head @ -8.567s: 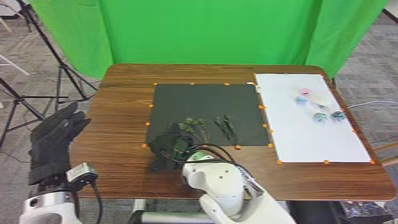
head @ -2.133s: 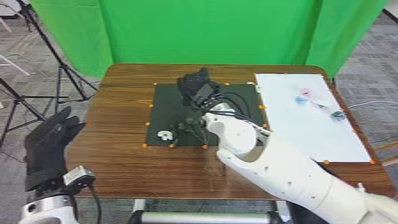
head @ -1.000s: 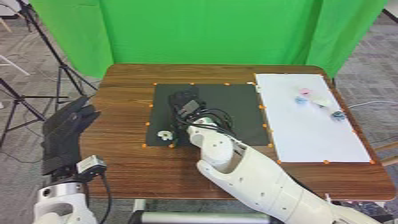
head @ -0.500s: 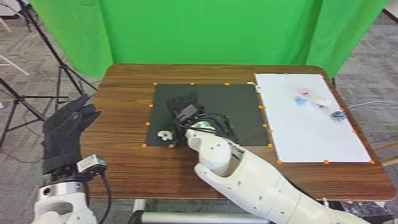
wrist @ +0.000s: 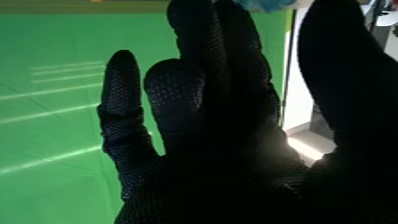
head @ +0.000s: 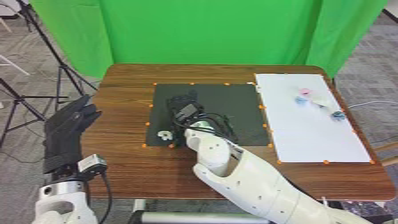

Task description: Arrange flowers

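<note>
The right hand (head: 186, 109) is over the left half of the dark green mat (head: 235, 95) in the head view, covering the green stems. A pale flower head (head: 165, 135) lies near the mat's front left corner. On the white sheet (head: 306, 142) are a pink flower (head: 306, 92) and blue flowers (head: 338, 115). The left hand (head: 67, 132), fingers relaxed, is at the table's left edge. In the right wrist view, the right hand (wrist: 222, 150) has mostly straight fingers and an extended thumb; a light blue flower (wrist: 265, 4) shows by the fingertips, and whether they touch is unclear.
Orange markers line the edges of mat and sheet on the brown table (head: 124, 165). A green curtain (head: 213, 35) hangs behind the table. Cables hang at the right wrist, and a black tripod (head: 64, 65) stands beyond the left edge.
A blue flower has left the white sheet, and a pale one now lies on the mat. The right hand came from the mat's back toward its left side; the left arm shifted slightly.
</note>
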Robot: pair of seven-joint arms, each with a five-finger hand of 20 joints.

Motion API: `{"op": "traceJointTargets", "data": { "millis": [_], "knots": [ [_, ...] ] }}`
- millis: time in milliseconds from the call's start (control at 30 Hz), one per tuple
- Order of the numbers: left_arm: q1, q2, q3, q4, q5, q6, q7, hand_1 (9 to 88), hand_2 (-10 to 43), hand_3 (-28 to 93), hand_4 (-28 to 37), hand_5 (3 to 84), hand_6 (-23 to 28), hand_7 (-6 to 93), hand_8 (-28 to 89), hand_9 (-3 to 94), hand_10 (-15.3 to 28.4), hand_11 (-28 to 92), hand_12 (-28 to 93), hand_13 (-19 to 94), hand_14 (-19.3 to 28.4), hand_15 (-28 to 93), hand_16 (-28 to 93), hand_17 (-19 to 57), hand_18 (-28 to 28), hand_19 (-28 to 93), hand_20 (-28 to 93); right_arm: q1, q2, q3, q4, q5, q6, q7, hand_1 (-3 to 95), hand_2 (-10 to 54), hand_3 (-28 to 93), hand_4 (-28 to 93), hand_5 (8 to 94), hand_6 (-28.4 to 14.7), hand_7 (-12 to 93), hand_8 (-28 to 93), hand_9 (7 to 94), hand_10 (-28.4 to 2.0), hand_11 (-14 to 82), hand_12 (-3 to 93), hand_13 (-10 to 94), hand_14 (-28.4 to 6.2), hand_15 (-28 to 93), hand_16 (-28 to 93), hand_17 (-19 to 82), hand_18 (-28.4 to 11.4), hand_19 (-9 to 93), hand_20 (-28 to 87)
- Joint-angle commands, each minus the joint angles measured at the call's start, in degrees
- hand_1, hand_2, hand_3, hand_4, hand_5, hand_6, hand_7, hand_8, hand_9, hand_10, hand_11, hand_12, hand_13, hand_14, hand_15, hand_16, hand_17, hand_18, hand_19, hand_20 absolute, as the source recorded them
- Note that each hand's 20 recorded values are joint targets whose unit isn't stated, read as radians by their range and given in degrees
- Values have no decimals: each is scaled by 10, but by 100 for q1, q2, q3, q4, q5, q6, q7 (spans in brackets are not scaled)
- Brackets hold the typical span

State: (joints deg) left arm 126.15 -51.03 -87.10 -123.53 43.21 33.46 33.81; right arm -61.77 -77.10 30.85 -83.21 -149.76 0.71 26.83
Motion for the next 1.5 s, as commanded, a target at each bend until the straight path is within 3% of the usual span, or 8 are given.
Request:
{"op": "traceJointTargets", "data": {
  "millis": [33, 233, 467, 667, 733, 1000, 1167, 1500],
  "knots": [
    [158, -24, -29, -60, -19, 60, 14, 269, 28, 825, -170, 439, 129, 163, -105, 358, 211, 428, 76, 269, 282, 693, -189, -80, 230, 565, 183, 276, 124, -211, -167, 53, 211, 135, 334, -95, 789, -283, 611, -35, 309, -145, 659, -151, 389, 199, 616, -108, 833, 266, 160, -255, 772, 320],
    [556, -57, -171, -220, -72, 289, 176, 270, 28, 823, -171, 440, 129, 161, -105, 358, 212, 428, 76, 269, 282, 693, -188, -81, 230, 565, 183, 571, 377, -294, -592, 195, 194, 26, 319, -95, 793, -283, 597, -45, 302, -143, 636, -165, 387, 196, 598, -118, 832, 261, 144, -261, 764, 322],
    [999, -260, -447, -399, 30, 361, 158, 269, 30, 817, -178, 440, 129, 161, -104, 359, 212, 428, 75, 268, 282, 693, -188, -81, 230, 565, 184, 494, 1171, 436, -1638, 466, -467, -407, 319, -95, 815, -281, 573, -54, 281, -137, 593, -182, 371, 190, 559, -137, 820, 247, 119, -265, 739, 319],
    [1113, -369, -453, -457, 65, 406, 178, 267, 28, 820, -182, 438, 129, 161, -104, 359, 212, 428, 76, 268, 282, 693, -188, -81, 230, 566, 185, 327, 2162, 1079, -2250, 824, -577, -331, 311, -89, 843, -271, 533, -68, 240, -125, 549, -196, 333, 186, 517, -158, 810, 227, 98, -262, 717, 318],
    [1151, -406, -465, -467, 128, 387, 117, 266, 28, 820, -184, 437, 129, 160, -104, 358, 212, 428, 76, 268, 282, 693, -188, -81, 230, 565, 185, 89, 2362, 1493, -2308, 785, -654, -375, 310, -82, 846, -269, 529, -70, 235, -122, 541, -198, 325, 186, 514, -161, 810, 223, 93, -263, 713, 319],
    [1191, -453, -420, -473, 63, 432, 257, 266, 28, 820, -185, 437, 128, 160, -104, 357, 212, 428, 76, 268, 281, 693, -188, -80, 230, 565, 185, -38, 3485, 1813, -1882, 1213, -596, 408, 305, -68, 845, -261, 520, -74, 221, -115, 531, -204, 306, 189, 506, -168, 812, 212, 90, -262, 708, 327],
    [1133, -474, -371, -453, 136, 385, 187, 264, 28, 819, -185, 436, 128, 162, -103, 358, 211, 428, 76, 267, 282, 693, -189, -81, 231, 566, 185, -220, 3740, 2170, -1521, 1366, -899, 789, 302, -65, 845, -259, 514, -78, 215, -112, 523, -207, 299, 189, 503, -170, 814, 208, 88, -263, 706, 330],
    [1049, -466, -321, -432, 150, 361, 230, 265, 28, 818, -187, 435, 128, 161, -104, 357, 211, 427, 76, 267, 282, 693, -189, -81, 230, 566, 185, -385, 3881, 2543, -1047, 1666, -1455, 1315, 296, -63, 846, -258, 489, -89, 197, -109, 503, -217, 286, 187, 498, -172, 819, 202, 88, -263, 706, 335]
  ]
}}
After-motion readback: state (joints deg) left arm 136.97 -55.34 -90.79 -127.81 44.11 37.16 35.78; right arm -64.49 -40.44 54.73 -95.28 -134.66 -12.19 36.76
